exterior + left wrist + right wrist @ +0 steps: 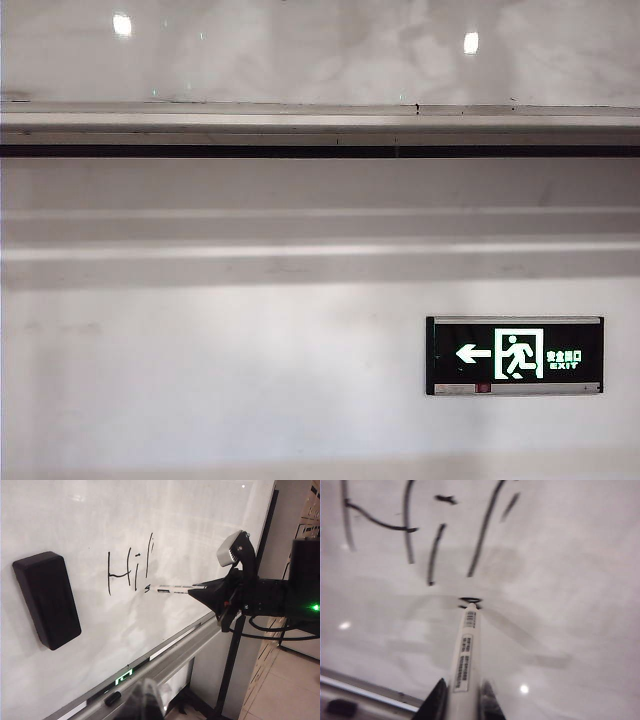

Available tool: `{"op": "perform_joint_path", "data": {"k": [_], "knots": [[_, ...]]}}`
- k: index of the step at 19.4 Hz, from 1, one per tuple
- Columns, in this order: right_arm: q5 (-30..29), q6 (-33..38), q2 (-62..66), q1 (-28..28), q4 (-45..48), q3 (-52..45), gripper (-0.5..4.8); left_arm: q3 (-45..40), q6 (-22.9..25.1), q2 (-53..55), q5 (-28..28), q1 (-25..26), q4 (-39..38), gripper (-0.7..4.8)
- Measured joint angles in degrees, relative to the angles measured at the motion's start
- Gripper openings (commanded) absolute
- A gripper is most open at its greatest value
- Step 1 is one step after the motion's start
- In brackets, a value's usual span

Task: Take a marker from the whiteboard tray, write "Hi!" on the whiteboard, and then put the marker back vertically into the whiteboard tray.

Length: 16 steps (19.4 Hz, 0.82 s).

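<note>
The right tool [461,702] pinches the marker [465,655], tip touching the whiteboard [570,580] under "Hi!"; the left tool [145,700] is blurred, shut and empty.

whiteboard: large glossy off-white panel [150,525], smooth, mirroring light spots
tray: long pale grey brushed-metal ledge [320,122] below the claws, satin sheen
marker: slim white smooth plastic barrel [466,655] with paper-like label, between right claw's fingers
eraser: black matt plastic-looking block [46,598]
right gripper: black matt plastic [200,593]
</note>
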Motion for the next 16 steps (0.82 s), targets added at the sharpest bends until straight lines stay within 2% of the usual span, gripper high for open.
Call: {"op": "perform_joint_path", "data": {"k": [3, 7, 16], "knots": [[-0.63, 0.07, 0.00, 0.00, 0.15, 0.00, -0.02, 0.02, 0.00, 0.00, 0.00, 0.00, 0.02, -0.05], [1.49, 0.15, -0.11, 0.00, 1.14, 0.00, -0.02, 0.02, 0.00, 0.00, 0.02, 0.00, 0.00, -0.05], [1.46, 0.15, -2.64, 0.00, -2.16, -0.15, -0.02, 0.00, 0.02, 0.00, 0.04, 0.00, -0.02, -0.05]]}}
